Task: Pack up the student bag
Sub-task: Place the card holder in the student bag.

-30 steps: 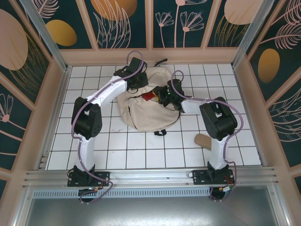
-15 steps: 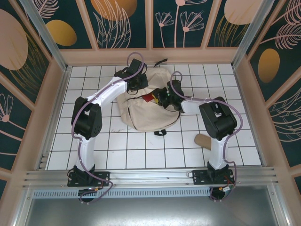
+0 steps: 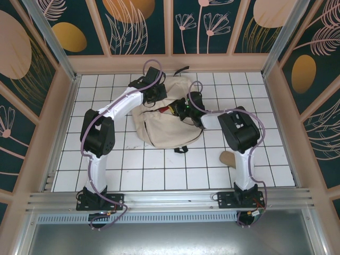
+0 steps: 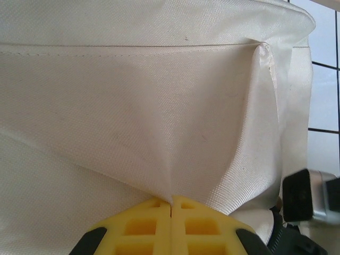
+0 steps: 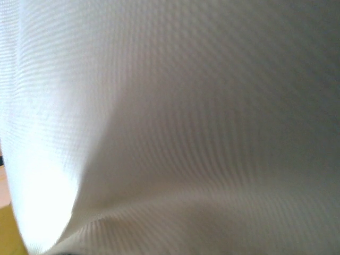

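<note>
The student bag (image 3: 166, 127) lies on the white-tiled counter (image 3: 133, 170) toward its far side, between the two arms. The left pincer (image 4: 171, 202) is pressed together on a fold of the cream fabric, and the cloth pulls taut from its tips. The right pincer (image 3: 182, 109) sits at the bag's opening beside what looks like a red item (image 3: 171, 110). Cloth blurs its wrist view, so I cannot tell its state.

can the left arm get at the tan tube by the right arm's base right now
Probably not: the left gripper is shut on the beige fabric backpack, and the right arm stands between it and the tan tube.
</note>
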Motion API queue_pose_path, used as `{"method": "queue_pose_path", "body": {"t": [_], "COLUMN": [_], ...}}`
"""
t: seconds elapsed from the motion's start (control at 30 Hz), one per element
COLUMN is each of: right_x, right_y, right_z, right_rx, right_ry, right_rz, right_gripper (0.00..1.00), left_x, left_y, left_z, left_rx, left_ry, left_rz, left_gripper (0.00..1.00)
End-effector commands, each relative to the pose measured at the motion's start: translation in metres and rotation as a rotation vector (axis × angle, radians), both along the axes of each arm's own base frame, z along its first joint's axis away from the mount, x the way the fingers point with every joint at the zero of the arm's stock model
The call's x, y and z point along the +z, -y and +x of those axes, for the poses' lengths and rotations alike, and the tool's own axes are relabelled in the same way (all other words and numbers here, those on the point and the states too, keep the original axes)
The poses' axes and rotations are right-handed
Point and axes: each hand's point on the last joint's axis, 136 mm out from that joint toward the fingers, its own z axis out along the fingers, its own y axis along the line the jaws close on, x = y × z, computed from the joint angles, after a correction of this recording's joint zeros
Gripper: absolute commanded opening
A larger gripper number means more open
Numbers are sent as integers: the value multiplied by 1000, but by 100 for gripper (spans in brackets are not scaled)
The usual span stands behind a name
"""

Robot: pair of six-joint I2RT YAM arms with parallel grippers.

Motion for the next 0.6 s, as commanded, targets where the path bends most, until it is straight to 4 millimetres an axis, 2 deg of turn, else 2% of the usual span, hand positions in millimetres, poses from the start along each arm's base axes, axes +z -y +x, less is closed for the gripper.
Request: {"method": "queue_pose_path", "body": {"t": [0.0, 0.13, 0.27, 0.33, 0.57], "right_x": [21, 25, 23, 24, 28], "right_y": [-26, -34, -24, -19, -1], "right_z": [11, 9, -2, -7, -23], "right_rx": [23, 48, 27, 19, -12], "right_ry": [93, 119, 87, 76, 48], "right_rz": [77, 111, 118, 119, 74], "right_gripper": [14, 18, 32, 35, 34], "left_x": [30, 32, 34, 33, 31], "left_y": [2, 1, 0, 0, -1], "left_z": [-2, -3, -4, -4, -2], "left_rx": [-22, -21, -20, -20, -17], "left_ry": [50, 52, 57, 57, 55], "left_rz": [-46, -48, -45, -43, -38], "left_gripper": [0, 0, 0, 0, 0]}}
